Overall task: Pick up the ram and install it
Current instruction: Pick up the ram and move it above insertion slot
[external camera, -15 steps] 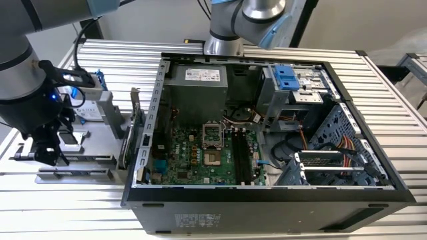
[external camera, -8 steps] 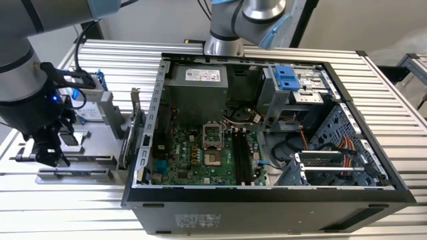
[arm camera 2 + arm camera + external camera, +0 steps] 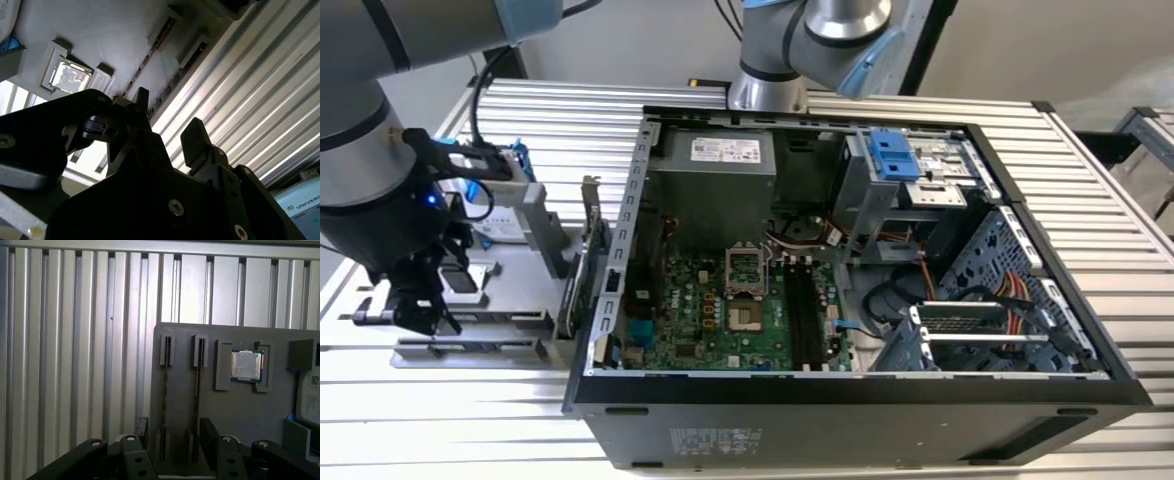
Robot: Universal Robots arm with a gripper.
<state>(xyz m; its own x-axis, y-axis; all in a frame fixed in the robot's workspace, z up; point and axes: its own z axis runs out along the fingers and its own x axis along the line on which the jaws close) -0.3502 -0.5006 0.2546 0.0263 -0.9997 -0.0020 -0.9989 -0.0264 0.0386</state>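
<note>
Gripper (image 3: pixel 175 426) hovers over the gray tray (image 3: pixel 260 415)
Fingers (image 3: pixel 208 432) spread apart above two ram sticks (image 3: pixel 165 390) standing on edge in slots near the tray's edge, beside a processor (image 3: pixel 246 365).

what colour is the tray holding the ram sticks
The tray is plain grey, clearest in the first wrist view.

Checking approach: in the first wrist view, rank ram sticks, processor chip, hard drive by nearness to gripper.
1. Two thin dark ram sticks, beneath the gripper; tied.
2. Square silver processor chip, beside them.
3. White-labelled hard drive, beyond the chip.
</note>
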